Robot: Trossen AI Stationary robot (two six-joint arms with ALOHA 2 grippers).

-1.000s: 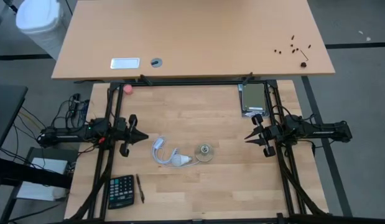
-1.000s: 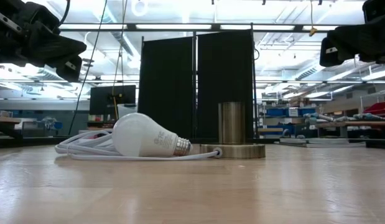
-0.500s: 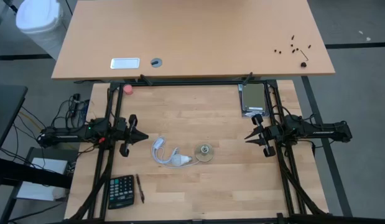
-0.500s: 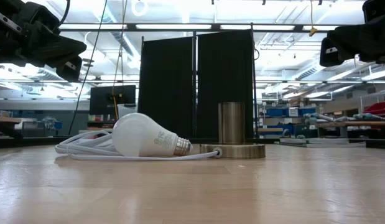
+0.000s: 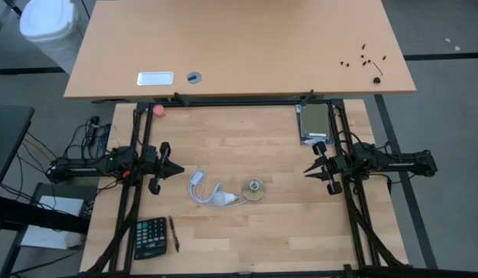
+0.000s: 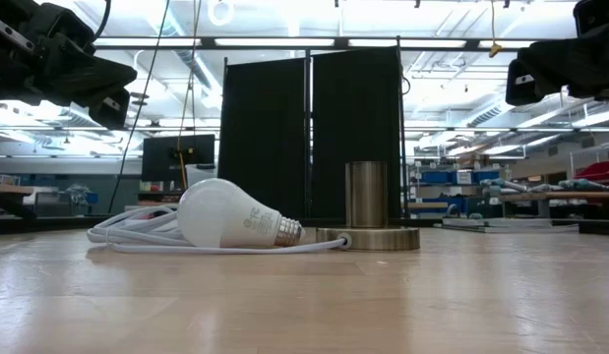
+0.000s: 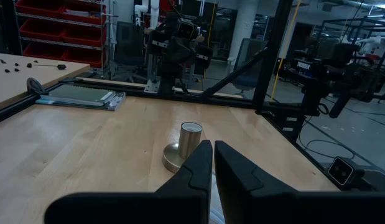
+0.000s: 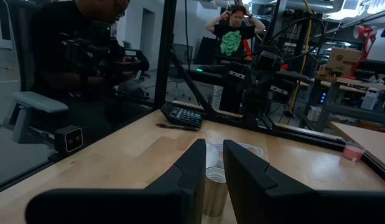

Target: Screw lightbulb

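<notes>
The white lightbulb [image 5: 223, 198] lies on its side on the table's middle, its greyish screw base [image 6: 287, 232] pointing at a silvery disc with an upright metal cylinder [image 5: 255, 188]. A white plug or switch with a coiled cord [image 5: 198, 182] lies just left of the bulb. My left gripper [image 5: 181, 170] hovers left of these things, shut and empty. My right gripper [image 5: 306, 171] hovers to their right, its fingers shut to a narrow slit, also empty. The two grippers point at each other.
A calculator [image 5: 150, 237] and a pen [image 5: 174, 233] lie near the front left corner. A pink tub [image 5: 159, 110] sits at the far left. A grey flat device [image 5: 315, 123] lies at the far right. A person stands in the room beyond the table [image 8: 237, 37].
</notes>
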